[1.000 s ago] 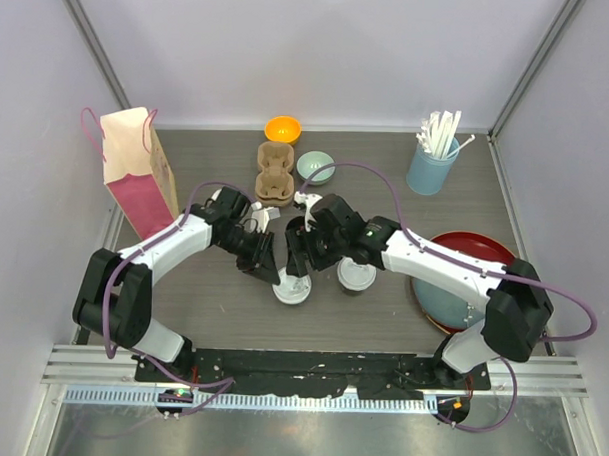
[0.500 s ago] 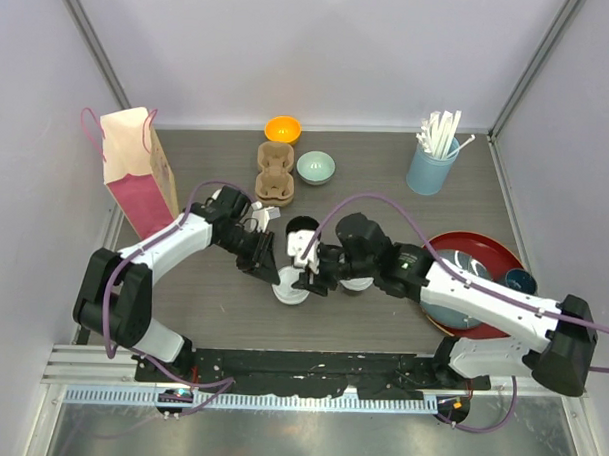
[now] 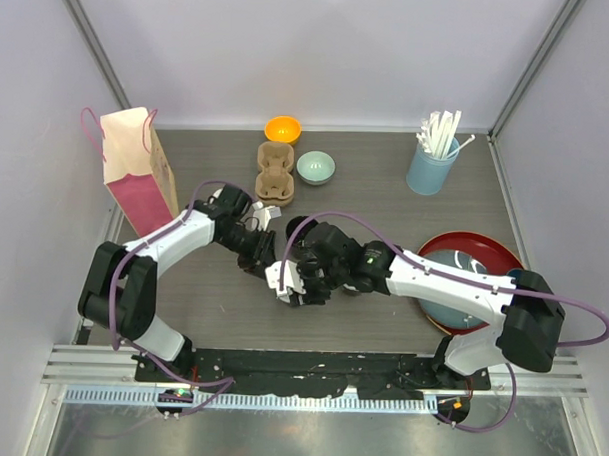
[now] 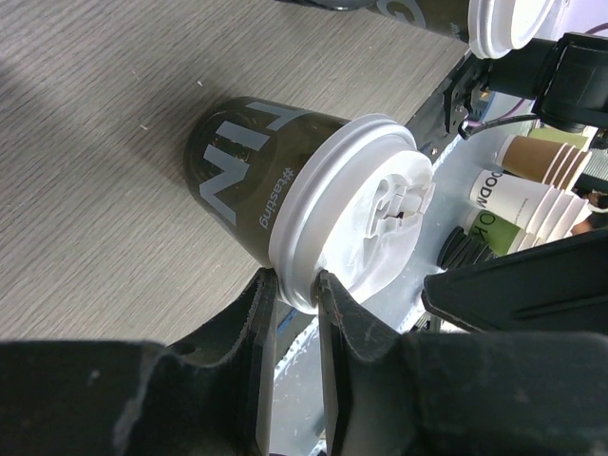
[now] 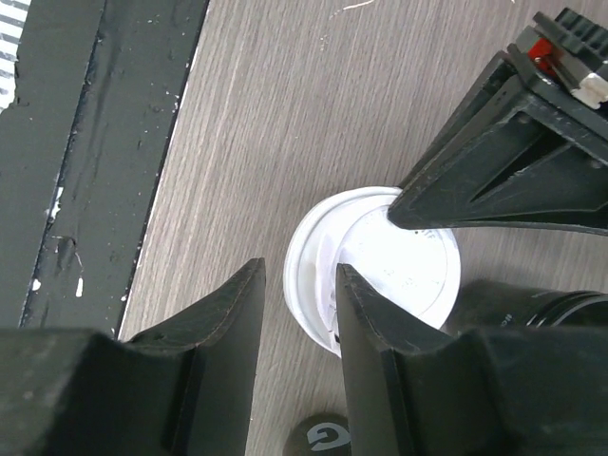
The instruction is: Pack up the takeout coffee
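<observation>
A takeout coffee, a black paper cup point(image 4: 249, 176) with a white lid point(image 5: 385, 255), stands on the wooden table. My left gripper point(image 4: 296, 287) is shut on the lid's rim, one finger on each side of it. Seen from above, the left gripper point(image 3: 261, 253) reaches in from the left. My right gripper point(image 5: 296, 285) hovers over the same lid's near edge with its jaws apart, one finger above the lid and one above the table. In the top view the right gripper point(image 3: 293, 283) hides most of this cup. A second lidded cup point(image 4: 506, 27) stands just to the right.
A pink and tan paper bag point(image 3: 136, 172) stands at the left. A brown cup carrier point(image 3: 275, 173), an orange bowl point(image 3: 282, 129) and a pale green bowl point(image 3: 315, 167) sit at the back. A light-blue tumbler of straws point(image 3: 432, 164) is back right; a red tray point(image 3: 482, 244) lies right.
My right gripper turned and came nearer, to above the left cup's lid, and its jaws narrowed. The left gripper stayed on the lid's rim.
</observation>
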You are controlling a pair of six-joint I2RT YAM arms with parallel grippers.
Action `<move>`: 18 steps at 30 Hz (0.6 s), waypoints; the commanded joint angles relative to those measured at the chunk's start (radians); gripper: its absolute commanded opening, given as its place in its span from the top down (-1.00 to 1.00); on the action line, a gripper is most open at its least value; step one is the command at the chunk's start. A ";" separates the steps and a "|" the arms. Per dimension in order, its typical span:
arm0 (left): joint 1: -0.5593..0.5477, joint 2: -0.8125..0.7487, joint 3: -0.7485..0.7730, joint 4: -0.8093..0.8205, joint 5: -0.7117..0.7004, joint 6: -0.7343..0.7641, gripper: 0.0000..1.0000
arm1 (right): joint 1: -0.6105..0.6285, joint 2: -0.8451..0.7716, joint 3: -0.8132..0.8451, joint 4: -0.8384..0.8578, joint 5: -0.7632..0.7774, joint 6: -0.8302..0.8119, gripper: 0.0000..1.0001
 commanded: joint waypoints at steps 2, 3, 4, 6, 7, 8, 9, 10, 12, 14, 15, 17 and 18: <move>0.004 0.013 0.024 -0.017 -0.020 0.027 0.50 | 0.007 0.016 0.044 0.002 0.016 -0.020 0.16; 0.004 0.013 0.024 -0.017 -0.019 0.027 0.50 | 0.007 0.020 0.044 0.002 0.020 -0.017 0.14; 0.002 0.013 0.024 -0.017 -0.017 0.025 0.49 | 0.007 0.024 0.043 0.002 0.023 -0.014 0.07; 0.002 0.017 0.025 -0.019 -0.017 0.027 0.50 | 0.007 0.036 0.041 0.002 0.028 -0.017 0.06; 0.002 0.019 0.027 -0.019 -0.015 0.027 0.50 | 0.007 0.039 0.043 0.001 0.028 -0.016 0.07; 0.002 0.020 0.027 -0.020 -0.017 0.027 0.50 | 0.005 0.043 0.043 0.002 0.025 -0.016 0.07; 0.002 0.022 0.027 -0.020 -0.017 0.025 0.49 | 0.007 0.050 0.046 0.002 0.025 -0.014 0.09; 0.002 0.022 0.027 -0.020 -0.017 0.024 0.49 | 0.005 0.053 0.046 0.002 0.025 -0.014 0.13; 0.004 0.025 0.027 -0.022 -0.015 0.025 0.49 | 0.005 0.062 0.046 0.002 0.024 -0.012 0.16; 0.002 0.031 0.027 -0.022 -0.015 0.025 0.50 | 0.007 0.072 0.046 -0.003 0.027 -0.016 0.19; 0.002 0.036 0.028 -0.020 -0.015 0.025 0.49 | 0.007 0.079 0.044 -0.001 0.030 -0.019 0.19; 0.004 0.042 0.030 -0.022 -0.015 0.024 0.50 | 0.005 0.084 0.043 -0.001 0.040 -0.020 0.19; 0.004 0.048 0.030 -0.022 -0.015 0.024 0.49 | 0.003 0.087 0.041 -0.003 0.048 -0.020 0.19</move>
